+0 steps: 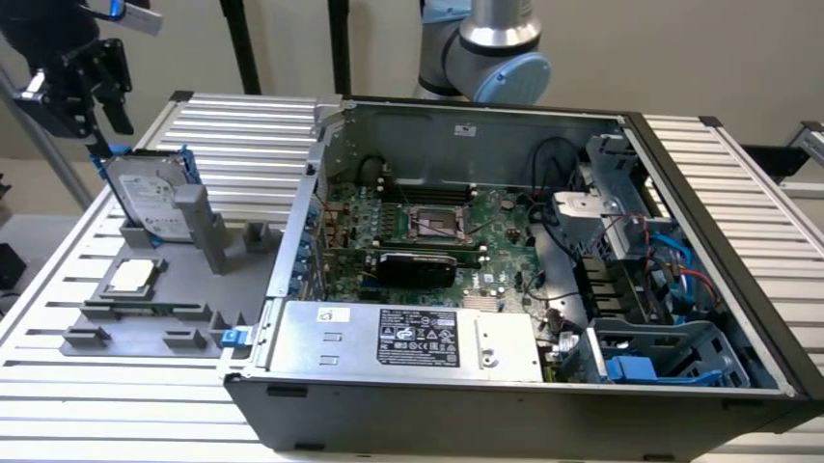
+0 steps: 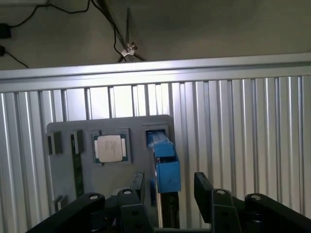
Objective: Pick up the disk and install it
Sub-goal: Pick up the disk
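Disk (image 1: 146, 194): stands on edge in a slot of the grey fixture tray (image 1: 135, 323), label facing the exterior camera, blue carrier frame along its edges. Leans a little against a grey upright post (image 1: 193, 217). Not lifted.

Gripper (image 1: 110, 123): hangs just above the disk's top edge, jaws spread wide, holding nothing. In the wrist view the disk (image 2: 165, 167) shows edge-on, blue frame uppermost, lined up between the two black fingers (image 2: 202, 183); a gap shows on each side and no contact is visible.

CPU chip (image 1: 133, 277): small square, silver, lying flat in its own pocket of the same tray, just beside the disk's slot.

Tray sits on the slatted aluminium table (image 1: 238, 125).

Computer case (image 1: 515, 410): open, at the exterior view's right of the tray. Motherboard (image 1: 425, 227) exposed; power supply (image 1: 412, 338) along the near side; blue drive bay (image 1: 657, 362) at the near right corner.
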`<move>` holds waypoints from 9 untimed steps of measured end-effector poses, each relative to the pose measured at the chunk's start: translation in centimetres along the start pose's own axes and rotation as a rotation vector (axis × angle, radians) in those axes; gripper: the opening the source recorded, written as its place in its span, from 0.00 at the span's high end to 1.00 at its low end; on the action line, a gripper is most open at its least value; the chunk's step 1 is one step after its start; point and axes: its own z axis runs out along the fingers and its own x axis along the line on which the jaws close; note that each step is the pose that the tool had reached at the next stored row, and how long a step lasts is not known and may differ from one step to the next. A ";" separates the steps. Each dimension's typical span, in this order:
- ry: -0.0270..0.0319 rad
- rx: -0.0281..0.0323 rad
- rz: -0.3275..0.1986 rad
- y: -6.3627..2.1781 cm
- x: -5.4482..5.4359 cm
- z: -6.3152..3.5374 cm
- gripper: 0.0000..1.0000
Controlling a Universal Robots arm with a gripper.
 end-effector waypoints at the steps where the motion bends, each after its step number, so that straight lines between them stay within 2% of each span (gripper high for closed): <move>1: 0.0000 0.0000 0.000 0.00 0.0 0.18 0.46; 9: 0.0000 0.0000 0.000 0.06 0.0 1.64 0.46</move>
